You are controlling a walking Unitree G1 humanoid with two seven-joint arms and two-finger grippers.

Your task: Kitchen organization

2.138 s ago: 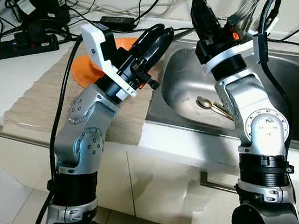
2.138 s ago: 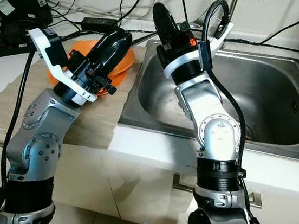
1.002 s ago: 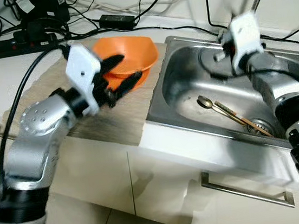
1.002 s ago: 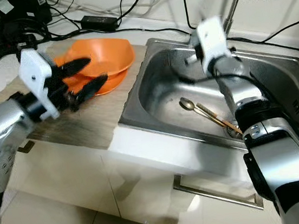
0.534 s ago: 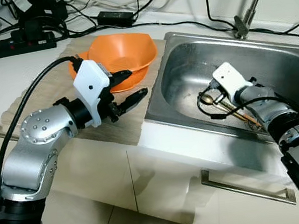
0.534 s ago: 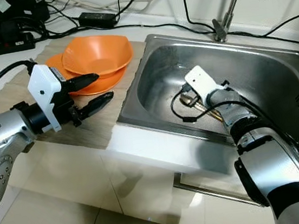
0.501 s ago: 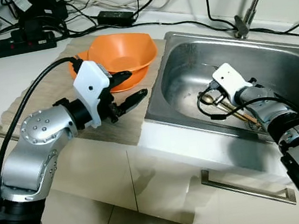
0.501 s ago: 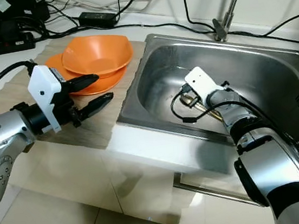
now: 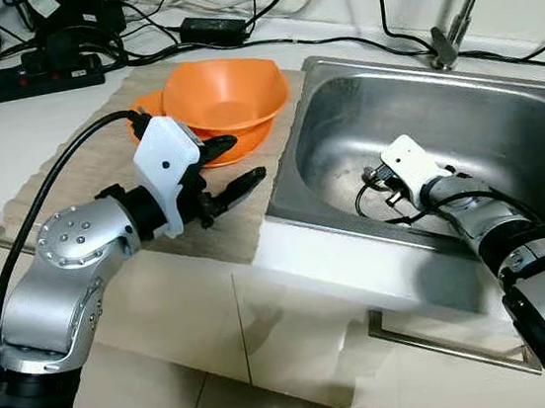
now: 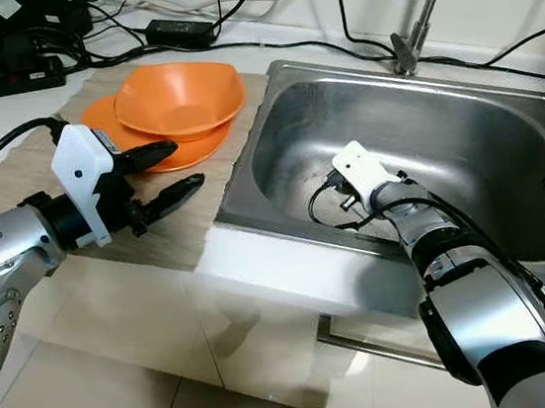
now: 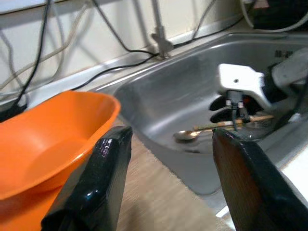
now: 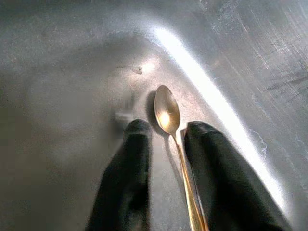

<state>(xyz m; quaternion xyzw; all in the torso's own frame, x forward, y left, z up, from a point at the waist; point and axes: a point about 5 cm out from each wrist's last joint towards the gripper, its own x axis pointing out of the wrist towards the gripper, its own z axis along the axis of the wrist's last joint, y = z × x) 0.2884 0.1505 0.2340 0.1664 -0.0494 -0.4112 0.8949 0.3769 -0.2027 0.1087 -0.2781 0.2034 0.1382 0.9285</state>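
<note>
Jaws: the right gripper (image 12: 163,144) has its two black jaws parted, one on each side of the spoon's neck, not yet closed; the left gripper (image 9: 226,168) also has its jaws apart and empty.
Left eye view: the right arm reaches down into the stainless steel sink basin (image 9: 502,126). The left gripper hangs over the beige ridged mat (image 9: 79,168) on the white worktop (image 9: 5,127), just beside the orange plastic bowl (image 9: 224,95) stacked on an orange plate (image 9: 147,115). A black power strip (image 9: 24,83) lies at the back.
Right eye view: same layout; the chrome tap pipe (image 10: 423,11) rises behind the sink.
Left wrist view: the gold metal spoon (image 11: 187,134) lies on the sink floor, with what may be a second slim utensil across it; which one touches the right jaws I cannot tell from here.
Right wrist view: the spoon's bowl lies just ahead of the jaw tips and its handle runs back between them.
Step in hand: likely gripping the spoon. To do it well, lower until the tips touch the steel, close squarely across the thin handle, then lift straight up; it is flat and may slip.
View difference: only the right wrist view resolves the spoon between the jaws; the eye views hide it behind the wrist, and give the bowl's place.
</note>
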